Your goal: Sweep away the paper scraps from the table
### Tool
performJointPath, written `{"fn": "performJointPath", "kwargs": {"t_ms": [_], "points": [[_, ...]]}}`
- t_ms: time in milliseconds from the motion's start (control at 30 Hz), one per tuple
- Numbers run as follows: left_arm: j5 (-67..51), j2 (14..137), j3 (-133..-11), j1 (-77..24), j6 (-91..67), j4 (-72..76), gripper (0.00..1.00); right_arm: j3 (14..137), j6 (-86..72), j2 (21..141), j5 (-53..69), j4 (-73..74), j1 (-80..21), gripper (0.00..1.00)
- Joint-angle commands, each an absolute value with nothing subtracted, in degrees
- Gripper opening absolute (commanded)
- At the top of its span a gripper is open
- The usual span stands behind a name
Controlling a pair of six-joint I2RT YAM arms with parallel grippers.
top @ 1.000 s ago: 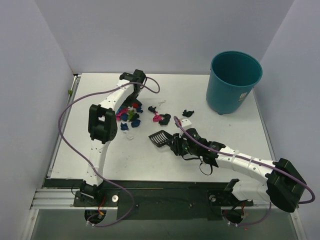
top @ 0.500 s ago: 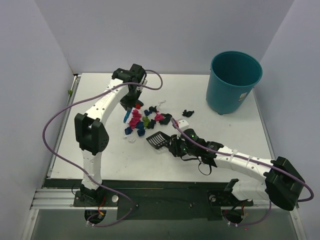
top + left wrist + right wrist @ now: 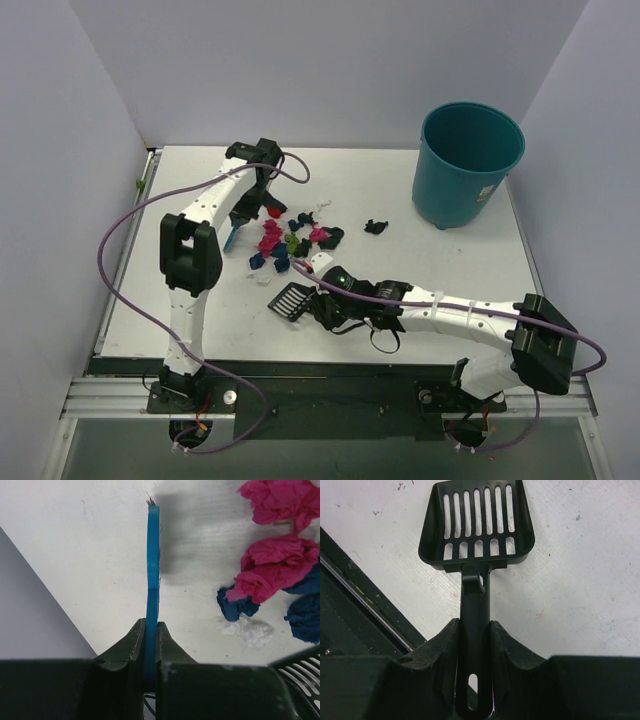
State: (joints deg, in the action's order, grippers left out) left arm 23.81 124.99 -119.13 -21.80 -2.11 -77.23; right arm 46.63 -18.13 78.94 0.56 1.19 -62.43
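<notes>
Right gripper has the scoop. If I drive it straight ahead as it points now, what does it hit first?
Nothing close: the right gripper would push the black slotted scoop over bare table. The paper scraps lie off to one side. Farther on, the left arm may stand in line.

Paper scraps [image 3: 270, 240] clustered between brush [image 3: 233, 237], scoop [image 3: 290, 298].

The lower end of the blue brush [image 3: 152, 570] is hidden inside the left gripper [image 3: 151, 627], the black slotted scoop [image 3: 304, 669] is cropped at that view's bottom-right corner, and some paper scraps [image 3: 306, 617] run off its right edge
</notes>
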Motion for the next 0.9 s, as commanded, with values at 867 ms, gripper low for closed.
{"fn": "performJointPath", "kwargs": {"t_ms": [867], "points": [[2.0,116.4,-106.4,-29.9,-6.8,-76.1,0.0,70.8,-12.0,99.0,-9.0,17.7,-61.4,0.0]]}}
